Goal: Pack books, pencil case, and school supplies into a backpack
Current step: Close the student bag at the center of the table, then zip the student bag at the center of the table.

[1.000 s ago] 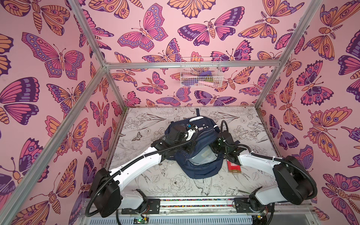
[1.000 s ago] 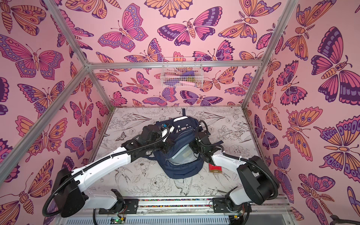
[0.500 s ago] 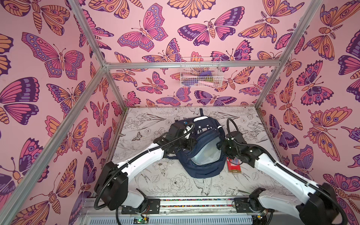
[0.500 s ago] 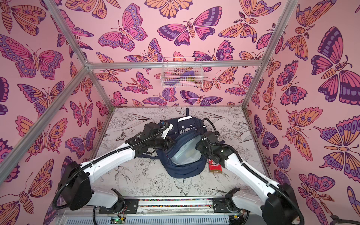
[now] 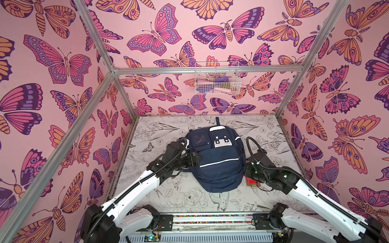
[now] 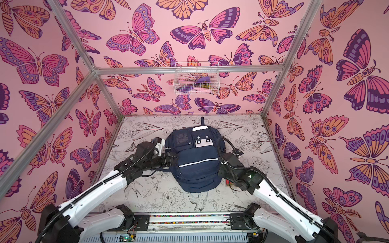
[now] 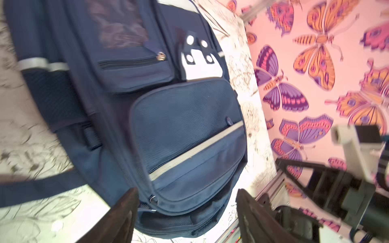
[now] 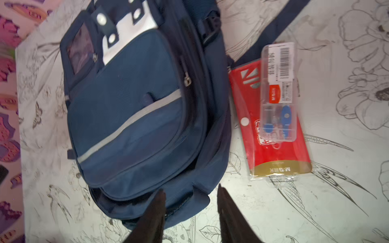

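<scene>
Navy backpack (image 5: 216, 162) lies flat on its back in the middle of the surface (image 5: 168, 193), its top tab toward the far wall, and I flank it with one arm at each side. The large front compartment is unzipped, though its flap lies shut; whether the main compartment is closed I cannot tell.

My left end effector (image 7: 187, 190) stands wide open at the bag's side and holds nothing. My right end effector (image 8: 190, 189) is partly open over the bag's lower corner, with nothing clamped that I can see.

By my reckoning the packing is unfinished. A red pouch (image 8: 271, 130) in a clear sleeve, which I take for the pencil case, lies on the surface just beside the bag on my right. A clear supply box (image 8: 277, 92) rests on top of it. Neither is packed. No books show anywhere, so they may be inside or hidden. What is left, as I judge it, is to open the bag, put these two in, and close it.

White with black line drawings of flowers and birds, the surface is otherwise bare. Pink butterfly walls (image 5: 63, 63) on a metal frame (image 5: 206, 70) enclose it, and a wire basket (image 5: 216, 77) hangs on the back wall.
</scene>
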